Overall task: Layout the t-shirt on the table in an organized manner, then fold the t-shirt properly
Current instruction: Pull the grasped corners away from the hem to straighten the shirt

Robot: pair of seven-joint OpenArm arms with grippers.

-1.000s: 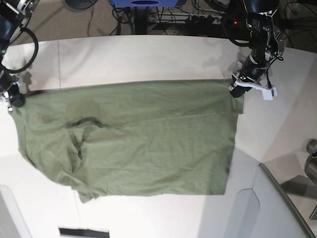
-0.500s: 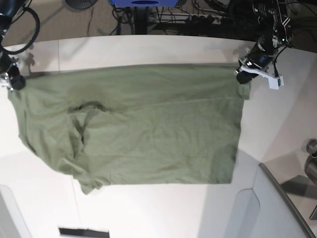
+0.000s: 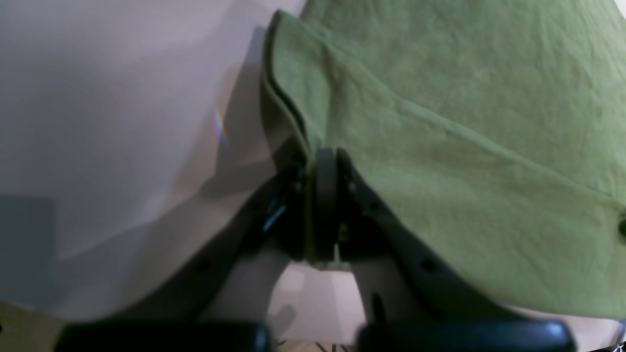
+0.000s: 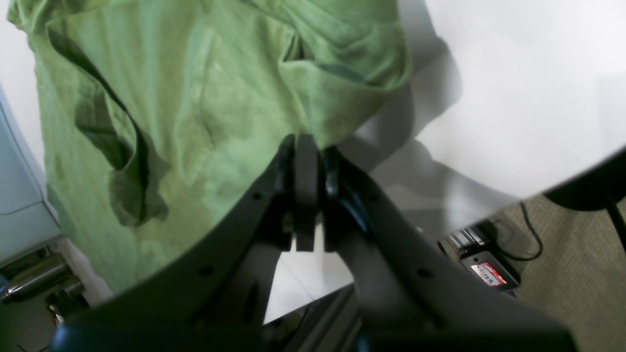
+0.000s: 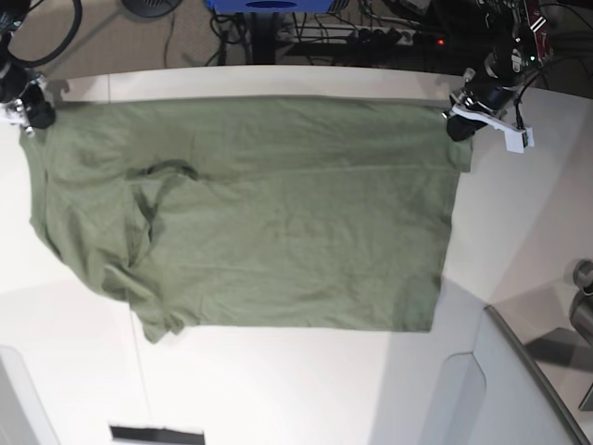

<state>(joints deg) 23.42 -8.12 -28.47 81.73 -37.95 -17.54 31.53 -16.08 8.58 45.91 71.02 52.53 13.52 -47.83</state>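
Nearest the camera, the olive t-shirt [image 5: 250,213] spreads wide across the white worktop [image 5: 519,232], its near hem lying well back from the near edge and a rumpled sleeve bunched at the near left. At the far right corner, the left gripper [image 5: 456,125] has its fingers clenched on the cloth; at the far left corner, the right gripper [image 5: 35,113] pinches the other corner, fabric taut between them.

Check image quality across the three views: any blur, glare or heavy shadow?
Base view: sharp and evenly lit, the olive-green cotton t-shirt casting only faint shadow on the matte white table. Left wrist view: soft, the left hand out of focus, a small rainbow flare beside it. Right wrist view: the right hand blurred; a hard dark shadow falls on the table.
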